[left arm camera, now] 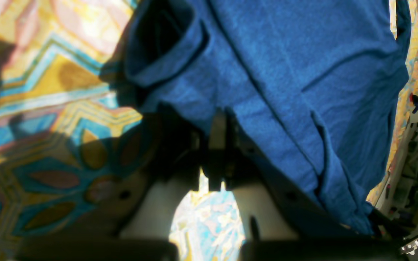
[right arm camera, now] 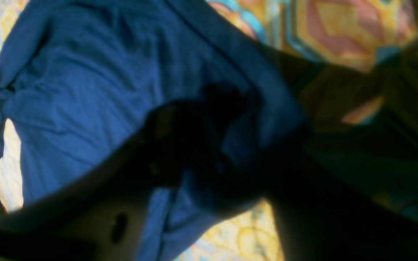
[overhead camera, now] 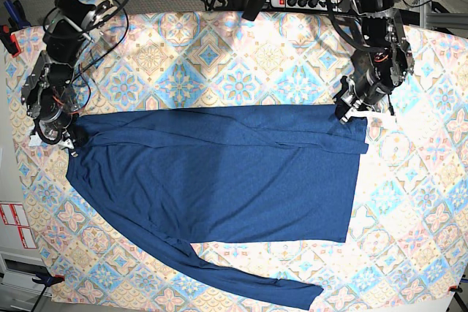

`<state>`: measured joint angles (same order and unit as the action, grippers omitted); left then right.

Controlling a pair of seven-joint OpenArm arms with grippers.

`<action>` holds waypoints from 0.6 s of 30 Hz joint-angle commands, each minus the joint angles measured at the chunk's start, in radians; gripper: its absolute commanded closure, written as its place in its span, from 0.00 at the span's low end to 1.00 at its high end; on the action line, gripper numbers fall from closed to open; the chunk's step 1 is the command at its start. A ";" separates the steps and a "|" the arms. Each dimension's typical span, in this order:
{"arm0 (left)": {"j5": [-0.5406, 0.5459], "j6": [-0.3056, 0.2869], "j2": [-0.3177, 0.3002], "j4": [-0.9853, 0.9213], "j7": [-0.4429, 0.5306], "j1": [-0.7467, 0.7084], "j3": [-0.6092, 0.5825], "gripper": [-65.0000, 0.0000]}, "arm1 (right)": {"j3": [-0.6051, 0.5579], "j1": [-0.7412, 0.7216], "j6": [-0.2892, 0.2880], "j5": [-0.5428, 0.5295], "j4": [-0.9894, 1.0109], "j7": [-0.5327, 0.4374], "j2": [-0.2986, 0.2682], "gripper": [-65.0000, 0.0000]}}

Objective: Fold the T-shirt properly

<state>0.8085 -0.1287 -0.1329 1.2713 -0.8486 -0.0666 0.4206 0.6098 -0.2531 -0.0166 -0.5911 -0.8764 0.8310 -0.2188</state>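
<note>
With the left gripper [overhead camera: 351, 113] clamped on the T-shirt [overhead camera: 219, 173] and the right gripper's [overhead camera: 67, 139] hold too blurred to tell, lift both corners evenly.

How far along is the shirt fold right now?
Early. Done: one sleeve already lies folded across the top of the shirt. In hand: the left gripper is shut on the top corner at the hem end, and the right gripper sits at the opposite top corner, its grip unclear. Left: the other sleeve trails toward the tablecloth's near edge, and the body lies unfolded.

T-shirt [overhead camera: 219, 173] covers mid-table; patterned cloth [overhead camera: 417, 202] around lies bare.
</note>
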 commanded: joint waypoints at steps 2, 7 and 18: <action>0.013 -0.012 -0.009 0.021 -0.008 0.001 0.001 1.00 | -0.001 -0.007 0.005 -0.002 0.000 0.040 0.005 0.78; 0.015 -0.015 -0.009 0.080 -0.034 -0.025 0.001 1.00 | 0.002 -0.005 0.005 -0.002 -0.004 0.044 0.005 0.92; 0.015 -0.015 -0.018 0.155 -0.051 -0.097 0.001 1.00 | 0.005 0.104 0.005 -0.003 -0.175 0.055 0.005 0.95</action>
<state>0.8078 -0.1329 -0.1371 1.4075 -0.9024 -0.1677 0.4202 0.6125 -0.1421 -0.0132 -0.6003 -1.0325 0.8906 -0.1967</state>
